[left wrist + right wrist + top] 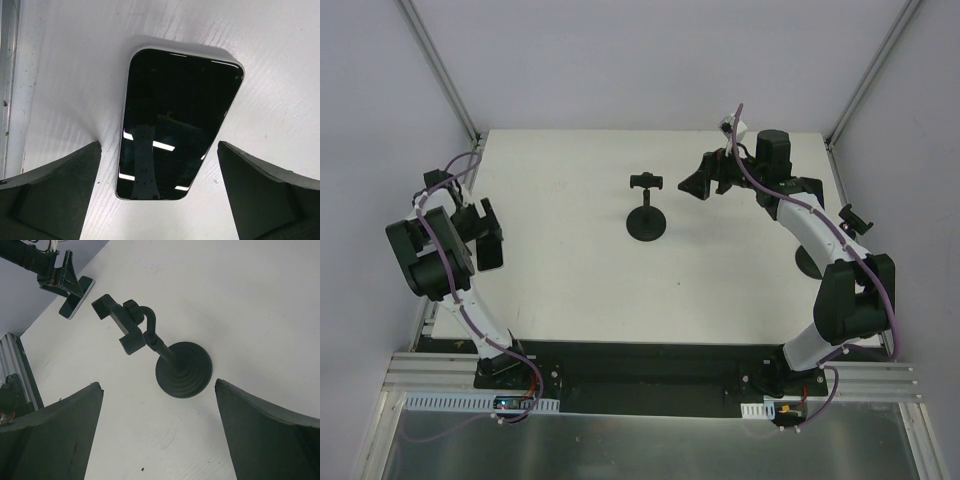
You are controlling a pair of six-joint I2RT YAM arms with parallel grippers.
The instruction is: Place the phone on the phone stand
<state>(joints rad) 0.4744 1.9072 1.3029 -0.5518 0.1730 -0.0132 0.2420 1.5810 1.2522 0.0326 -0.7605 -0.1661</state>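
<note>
The phone [177, 125] lies flat on the white table [65, 75], dark screen up. The jaws stand wide apart on both sides of its near end, without touching it.

Robot lab test cell, not a home or shop. White tabletop [580, 290] is boxed in by plain pale panels [620, 60] on three sides. Bare aluminium frame struts run up at 11 o'clock [440, 70] and 1 o'clock [875, 70]. Two white-and-black robot arms, the left arm [470, 300] and the right arm [815, 235], are bolted to a black base plate [640, 375] at 6 o'clock. Aluminium extrusion rail [430, 365] and slotted cable duct [450, 403] sit at 7 o'clock, with a loose purple cable [750, 175] along the right arm (exposed wiring, typical rig). Brushed sheet metal [620, 450] lies below the base. A phone stand [646, 215] stands mid-table.
</note>
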